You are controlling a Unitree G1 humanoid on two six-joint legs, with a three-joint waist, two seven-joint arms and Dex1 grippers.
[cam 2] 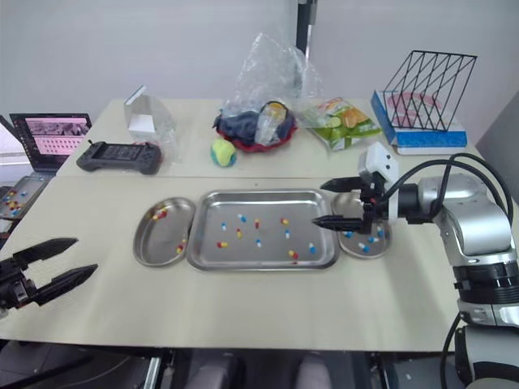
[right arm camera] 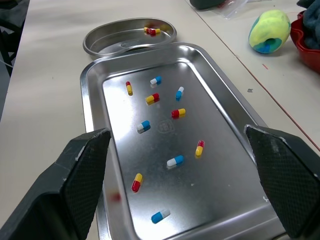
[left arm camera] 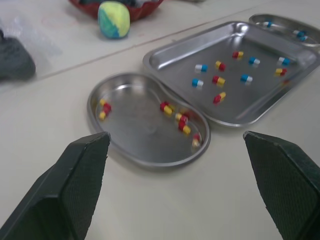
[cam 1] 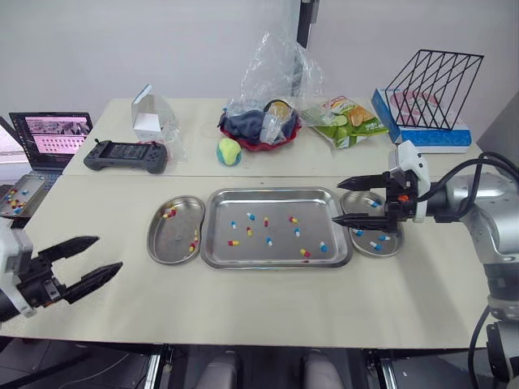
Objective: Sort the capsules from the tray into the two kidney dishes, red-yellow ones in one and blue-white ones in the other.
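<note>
The steel tray [cam 1: 276,207] lies flat at the centre of the table [cam 1: 259,308], its long axis running from 9 to 3 o'clock. Taking the tray as the dial's centre, we find the left kidney dish [cam 1: 172,239] at 9 o'clock and the right kidney dish [cam 1: 369,254] at 3 o'clock. Each is just beside a short end of the tray, with its long axis running from 12 to 6 o'clock. The notch of the left dish faces the tray. That of the right dish is partly covered, so we cannot tell which way it faces.

Red-yellow capsules [cam 1: 233,242] and blue-white capsules [cam 1: 323,246] lie scattered flat on the tray floor, apart from one another. Their long axes point in no common direction. The left dish holds red-yellow ones only, most of them along its tray-side wall. The right dish holds blue-white ones.

The right gripper [cam 1: 336,202] hangs over the boundary of the right dish and the tray. Its fingers point toward 9 o'clock, spread wide and empty. The left gripper [cam 1: 109,252] sits at about 8 o'clock, well apart from the dishes near the table's front edge. Its fingers also gape with nothing between them, pointing toward the left dish.

At about 11 o'clock, beyond the tray, we see a ball [cam 1: 229,151], with a game controller [cam 1: 126,156] at about 10 o'clock.
</note>
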